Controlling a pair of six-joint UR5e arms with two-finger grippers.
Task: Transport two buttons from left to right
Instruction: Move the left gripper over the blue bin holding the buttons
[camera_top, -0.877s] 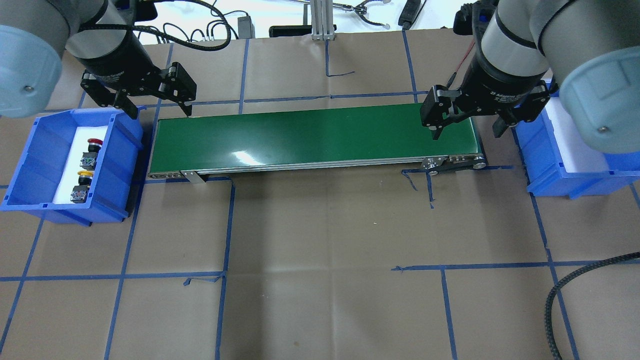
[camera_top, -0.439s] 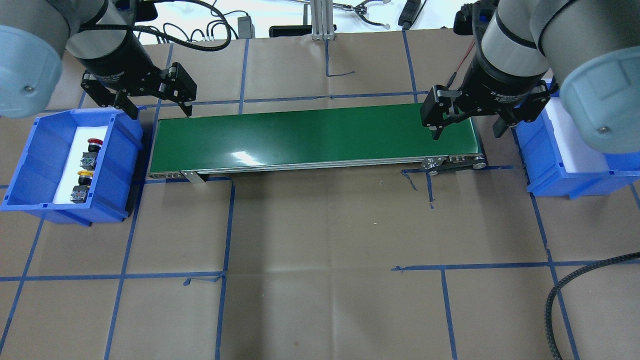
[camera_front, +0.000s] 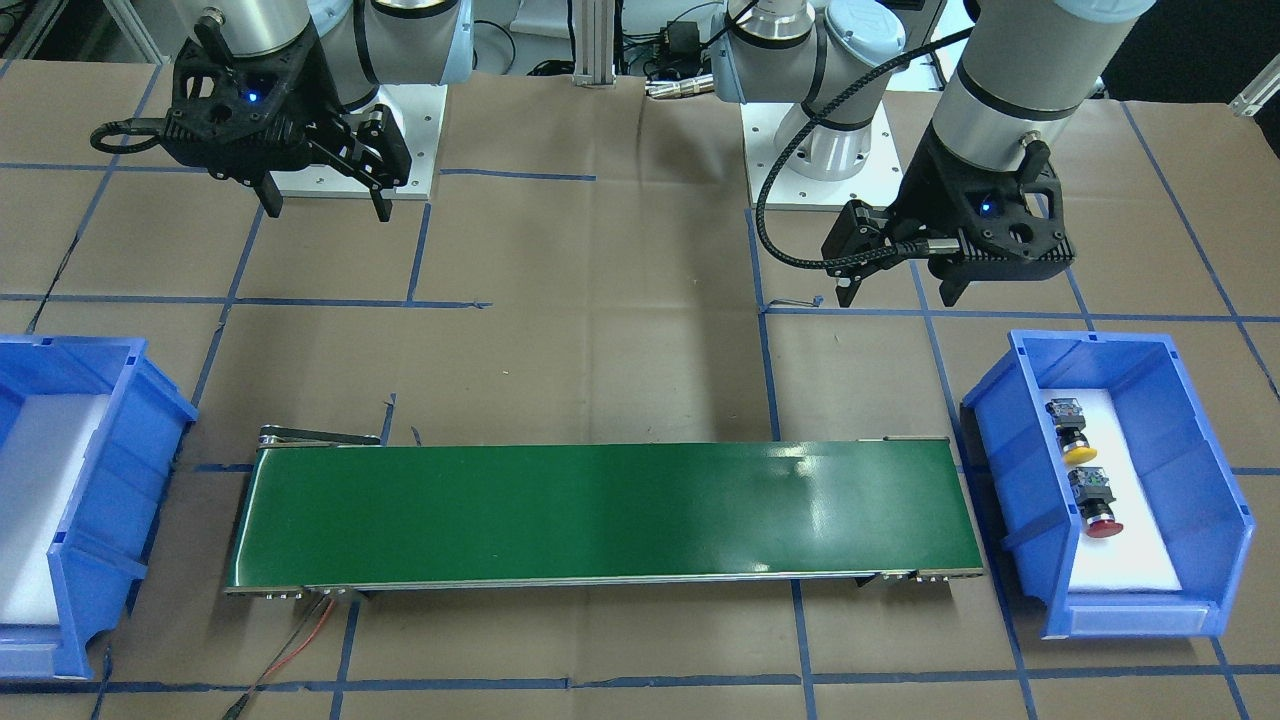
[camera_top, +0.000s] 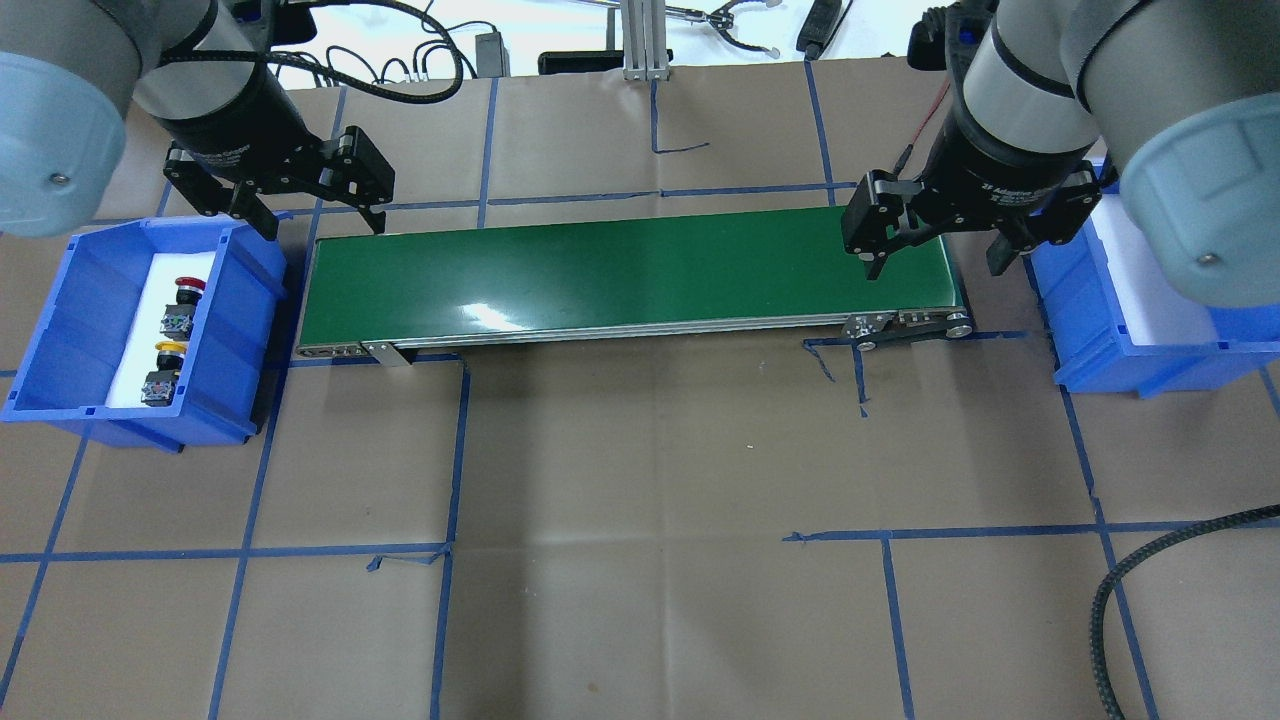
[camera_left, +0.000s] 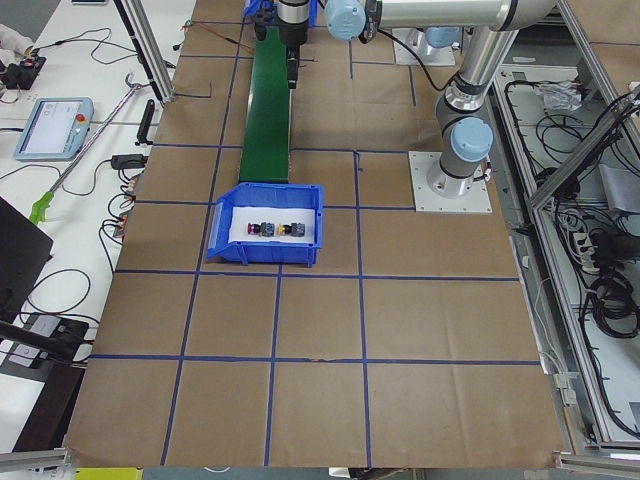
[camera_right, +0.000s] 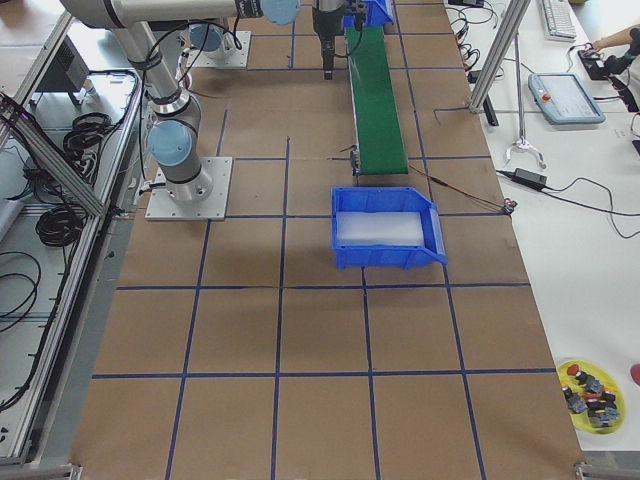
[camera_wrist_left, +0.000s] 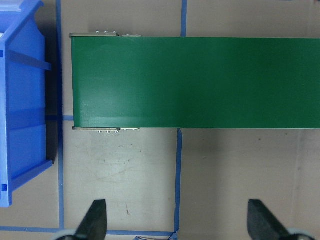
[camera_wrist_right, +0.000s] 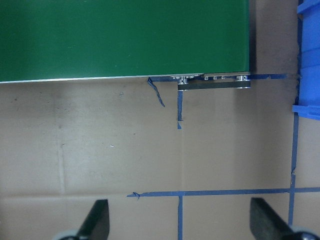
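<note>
Two buttons lie on white foam in the left blue bin (camera_top: 255, 275), also seen in the front view (camera_front: 1005, 480). The red-capped button (camera_top: 181, 305) (camera_front: 1095, 503) lies beside the yellow-capped button (camera_top: 165, 370) (camera_front: 1070, 430). Both also show in the left side view: the red button (camera_left: 266, 229) and the yellow button (camera_left: 294, 229). My left gripper (camera_top: 320, 222) (camera_front: 897, 297) is open and empty, hovering by the bin's near corner and the belt's left end. My right gripper (camera_top: 937, 265) (camera_front: 328, 208) is open and empty over the belt's right end. Each wrist view shows its fingertips spread: the left gripper (camera_wrist_left: 177, 222) and the right gripper (camera_wrist_right: 179, 222).
A green conveyor belt (camera_top: 630, 270) (camera_front: 600, 510) runs between the two bins. The right blue bin (camera_top: 1090, 335) (camera_front: 110, 480) (camera_right: 388, 230) holds only white foam. A black cable (camera_top: 1150, 560) loops at the front right. A yellow dish of spare parts (camera_right: 590, 385) sits far off.
</note>
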